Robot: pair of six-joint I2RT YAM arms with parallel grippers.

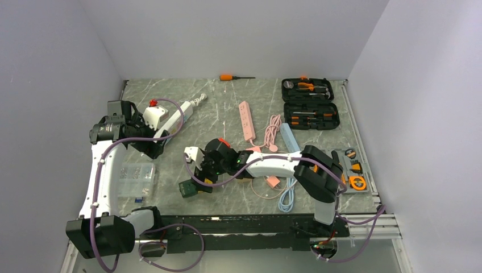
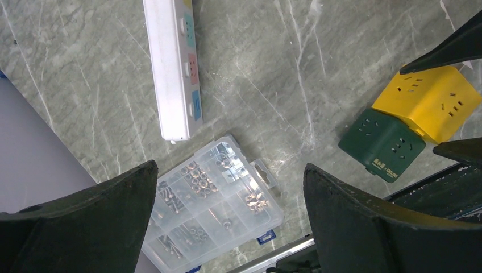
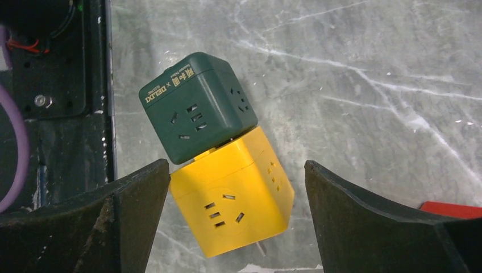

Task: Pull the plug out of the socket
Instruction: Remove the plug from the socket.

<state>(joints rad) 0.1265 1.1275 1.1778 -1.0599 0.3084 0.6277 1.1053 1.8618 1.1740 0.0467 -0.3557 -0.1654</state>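
Black right fingers [image 3: 113,222] stand wide apart, gripping nothing, with the yellow socket cube [image 3: 233,199] below and between them, joined to the green socket cube [image 3: 193,108] on the grey marbled table [image 3: 369,85] near its front edge, inside pale walls [image 1: 239,34]. Right arm stretches leftward, low; left fingers [image 2: 369,222], also wide, hover above a white power strip [image 2: 173,68].

Left arm [image 1: 96,170] stands up from its base, elbow high, forearm bent toward the right; left gripper [image 2: 230,168] tilted down, well apart from the green cube [image 1: 188,189], on its far-left side; jaws wide apart. Right arm [image 1: 284,165] stretched leftward, low; right gripper [image 3: 236,163] pointing down just beside the green cube; jaws spread wide, not clamped.
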